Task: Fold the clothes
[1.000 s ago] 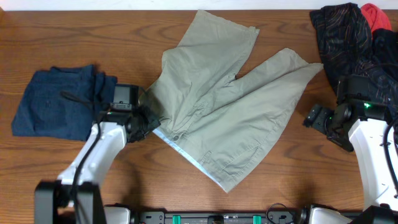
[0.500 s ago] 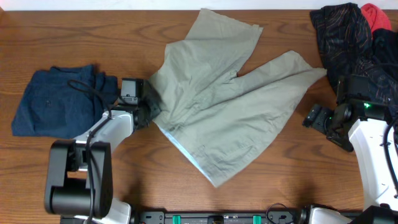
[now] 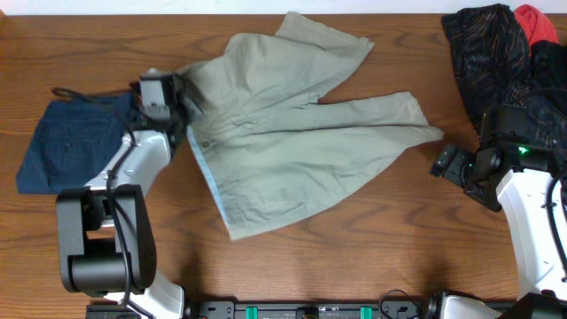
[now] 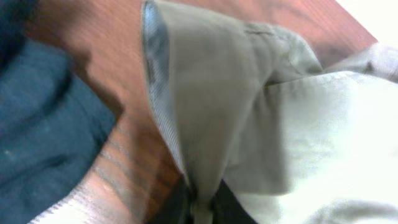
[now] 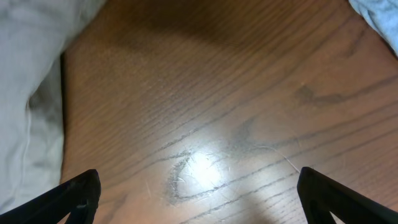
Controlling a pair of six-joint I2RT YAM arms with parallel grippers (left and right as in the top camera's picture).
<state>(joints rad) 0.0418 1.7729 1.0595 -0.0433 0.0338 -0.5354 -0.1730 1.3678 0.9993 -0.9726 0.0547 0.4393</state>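
Note:
The khaki trousers (image 3: 292, 133) lie spread across the middle of the table, waistband at the left, one leg toward the far edge, the other pointing right. My left gripper (image 3: 183, 97) is shut on the waistband corner; the left wrist view shows the khaki cloth (image 4: 217, 106) pinched between the fingers (image 4: 200, 208). My right gripper (image 3: 446, 165) is open and empty, just right of the tip of the right-pointing leg. In the right wrist view its fingertips (image 5: 199, 193) are wide apart over bare wood, with pale cloth (image 5: 31, 74) at the left.
A folded navy denim garment (image 3: 75, 142) lies at the left, next to my left arm. A black striped garment (image 3: 483, 44) and a red one (image 3: 536, 22) are piled at the back right. Brown wood table (image 3: 354, 248).
My left gripper has pulled the waistband up and to the left, toward the far-left. The trousers have swung round and moved left with it. The right arm has stayed put.

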